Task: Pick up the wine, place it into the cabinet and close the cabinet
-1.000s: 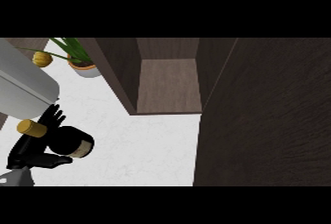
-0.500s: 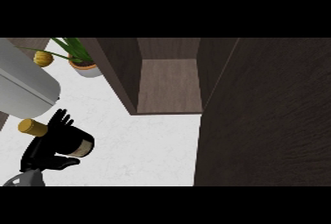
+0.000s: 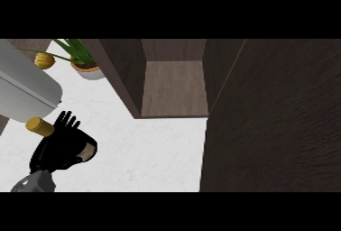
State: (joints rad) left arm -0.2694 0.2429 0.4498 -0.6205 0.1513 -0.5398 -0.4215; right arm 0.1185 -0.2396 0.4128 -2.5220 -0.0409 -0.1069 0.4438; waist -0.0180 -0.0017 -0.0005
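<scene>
So the left hand (image 3: 58, 155) sits in the lower left corner, fingers still stretched out at the dark wine bottle (image 3: 40, 127) with the gold cap poking out up-left, over the white counter (image 3: 153, 153) and well apart from the open cabinet (image 3: 174, 85), whose door (image 3: 273, 117) fills the right.

White counter (image 3: 153, 149); potted plant (image 3: 83, 67) back left, grey appliance (image 3: 26, 88) beside.
</scene>
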